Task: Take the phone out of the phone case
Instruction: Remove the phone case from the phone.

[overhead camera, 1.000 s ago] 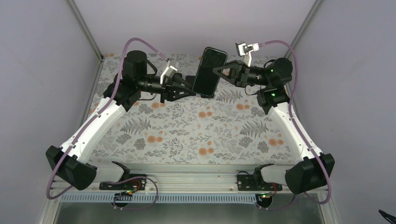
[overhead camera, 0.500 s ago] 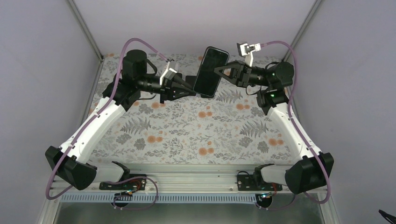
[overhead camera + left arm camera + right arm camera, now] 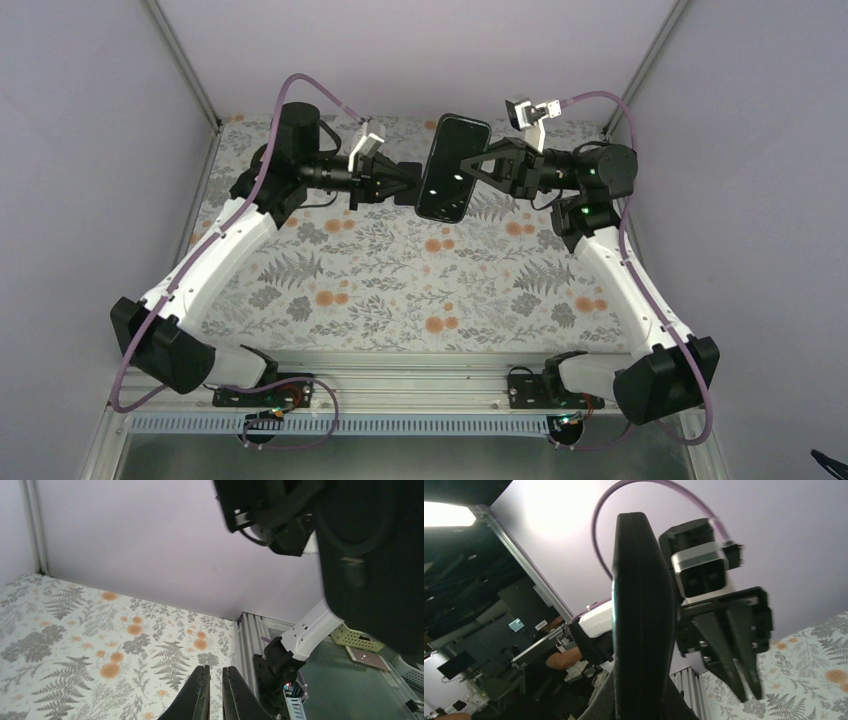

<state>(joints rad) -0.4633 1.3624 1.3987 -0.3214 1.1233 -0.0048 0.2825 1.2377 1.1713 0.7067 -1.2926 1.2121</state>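
A black phone (image 3: 454, 168) in its black phone case hangs in the air over the back of the table, dark screen towards the top camera. My right gripper (image 3: 472, 165) is shut on its right edge. In the right wrist view the phone (image 3: 641, 610) stands edge-on, clamped at the bottom between the right gripper (image 3: 640, 702) fingers. My left gripper (image 3: 408, 184) is shut and empty, its tips just left of the phone. In the left wrist view the left gripper (image 3: 215, 692) points out across the cloth, with the case's black back (image 3: 372, 565) at upper right.
A floral cloth (image 3: 400, 280) covers the table. Lilac walls (image 3: 90, 150) close it in on three sides. An aluminium rail (image 3: 400, 395) with both arm bases runs along the near edge. A yellow basket (image 3: 356, 636) sits beyond the table.
The left gripper has closed fully and shifted a little beside the phone's left edge. The right gripper has shifted the phone slightly nearer.
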